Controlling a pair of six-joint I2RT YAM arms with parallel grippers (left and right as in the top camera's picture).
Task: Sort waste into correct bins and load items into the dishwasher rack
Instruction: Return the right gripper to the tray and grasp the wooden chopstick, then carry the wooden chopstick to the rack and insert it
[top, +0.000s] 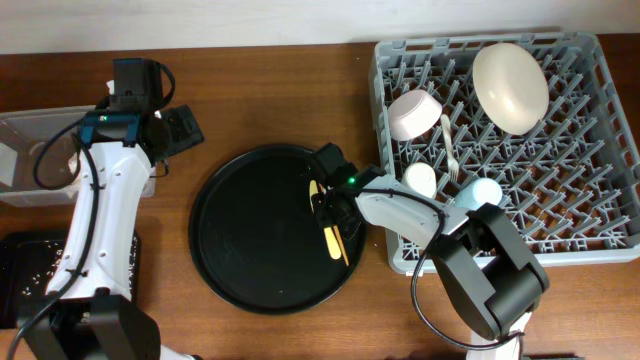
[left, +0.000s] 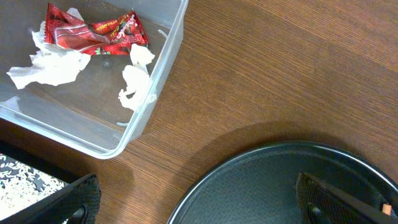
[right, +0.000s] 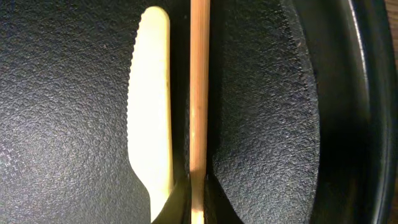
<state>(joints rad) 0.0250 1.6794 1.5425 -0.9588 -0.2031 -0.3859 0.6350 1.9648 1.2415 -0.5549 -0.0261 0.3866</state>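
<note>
Fingers on the right arm (right: 175, 208) are low over the big round black tray (top: 230, 240). They are squeezed tight on a thin wooden stick (right: 199, 93), which runs straight out between them. A yellow utensil (right: 149, 106) with a bumpy edge lies flat on the tray, just beside the stick.

The left arm's fingers (left: 78, 202) are spread wide apart and hold nothing. They hang above the brown counter (left: 280, 62), between the clear tub (left: 152, 93) and the round tray. Inside the tub I can see a red wrapper (left: 93, 31) and bits of white tissue (left: 53, 65). Rice (left: 25, 177) lies in the flat black tray (top: 20, 260) next to the tub.

In the grey rack (top: 560, 250) sit the plate (top: 510, 85), pink bowl (top: 415, 113), white fork (top: 447, 145), cream cup (top: 420, 180) and blue cup (top: 483, 192).
</note>
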